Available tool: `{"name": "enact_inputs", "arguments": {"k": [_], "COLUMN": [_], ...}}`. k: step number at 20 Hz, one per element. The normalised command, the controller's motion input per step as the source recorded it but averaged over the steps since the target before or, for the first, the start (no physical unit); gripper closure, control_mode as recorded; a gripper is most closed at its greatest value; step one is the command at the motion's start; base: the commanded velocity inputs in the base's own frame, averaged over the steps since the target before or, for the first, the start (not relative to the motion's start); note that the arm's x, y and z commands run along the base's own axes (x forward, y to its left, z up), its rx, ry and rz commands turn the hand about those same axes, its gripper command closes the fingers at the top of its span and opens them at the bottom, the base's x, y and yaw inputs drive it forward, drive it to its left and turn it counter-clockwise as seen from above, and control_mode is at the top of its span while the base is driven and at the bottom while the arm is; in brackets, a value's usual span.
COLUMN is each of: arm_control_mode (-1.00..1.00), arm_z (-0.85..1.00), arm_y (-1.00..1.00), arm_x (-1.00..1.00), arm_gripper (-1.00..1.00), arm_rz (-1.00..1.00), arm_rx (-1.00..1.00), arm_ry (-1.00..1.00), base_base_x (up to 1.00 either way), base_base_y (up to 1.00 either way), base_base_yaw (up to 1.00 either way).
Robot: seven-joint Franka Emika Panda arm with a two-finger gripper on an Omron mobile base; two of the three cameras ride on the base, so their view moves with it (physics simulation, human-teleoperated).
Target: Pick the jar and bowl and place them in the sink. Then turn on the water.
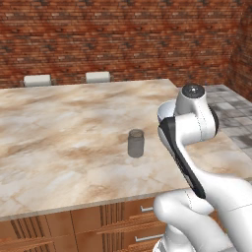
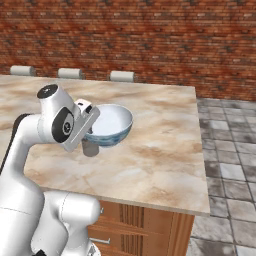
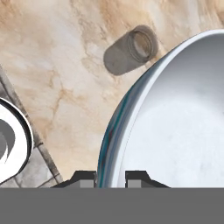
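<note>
The gripper (image 3: 110, 178) is clamping the bowl (image 2: 111, 125) by its rim, one fingertip on each side, holding it above the marble counter (image 1: 59, 128) while the jar (image 1: 136, 143) is standing just beside it.

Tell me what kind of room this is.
Most likely a kitchen: a beige marble-look countertop over brown wooden cabinet drawers with metal handles, against a red brick wall. A small translucent grey jar stands on the counter, and the gripper pinches a pale blue-white bowl by its rim.
</note>
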Motion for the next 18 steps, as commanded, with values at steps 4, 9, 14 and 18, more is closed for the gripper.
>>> {"name": "enact_inputs", "arguments": {"k": [4, 9, 14, 18], "arm_control_mode": [-1.0, -1.0, -1.0, -1.0], "arm_z": [0.0, 0.0, 0.0, 0.04], "arm_y": [0.21, 0.23, 0.14, 0.0], "arm_x": [-0.2, -0.06, 0.0, 0.0], "arm_gripper": [1.0, 1.0, 1.0, 1.0], "arm_rz": [0.1, 0.08, 0.07, 0.02], "arm_rx": [-0.04, -0.06, -0.01, 0.0], "arm_ry": [0.0, 0.01, 0.02, 0.02], "base_base_x": [0.0, 0.0, 0.0, 0.0], "base_base_y": [0.0, 0.0, 0.0, 0.0], "base_base_yaw": [0.0, 0.0, 0.0, 0.0]}}
